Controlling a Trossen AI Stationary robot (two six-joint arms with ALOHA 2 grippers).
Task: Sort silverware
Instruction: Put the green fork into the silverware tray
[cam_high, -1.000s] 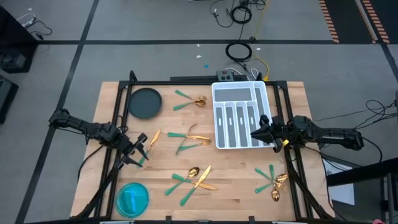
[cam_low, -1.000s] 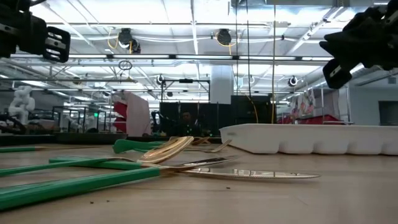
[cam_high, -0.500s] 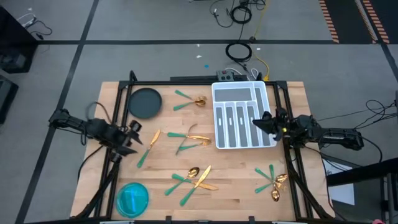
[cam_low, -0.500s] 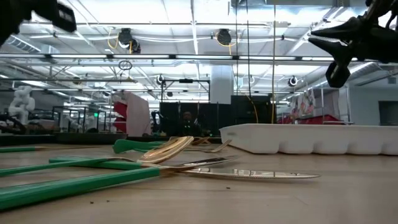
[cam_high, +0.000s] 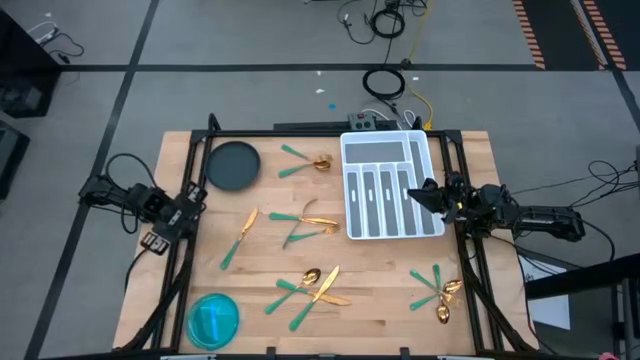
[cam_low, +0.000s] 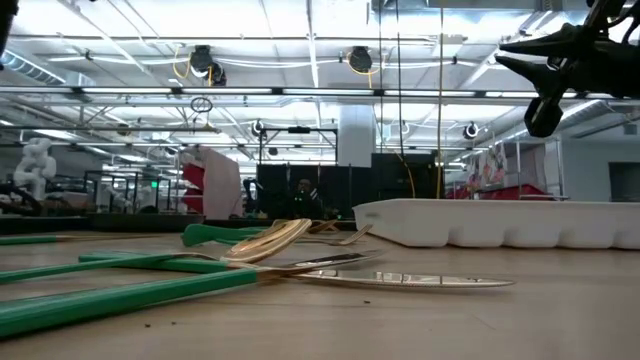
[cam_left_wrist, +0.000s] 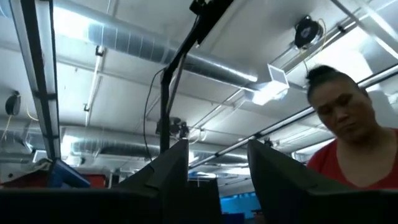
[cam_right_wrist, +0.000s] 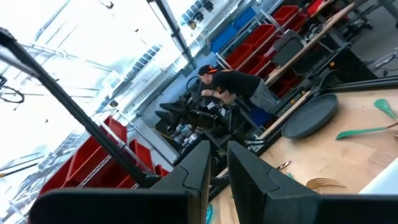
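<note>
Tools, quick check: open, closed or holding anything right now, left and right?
Left tool: open, empty, above the table's left side.
Right tool: nearly closed, a narrow gap between the fingers, nothing held, over the tray's right side.

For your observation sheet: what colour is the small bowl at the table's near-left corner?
Translucent blue bowl, clearest in the high view.
</note>
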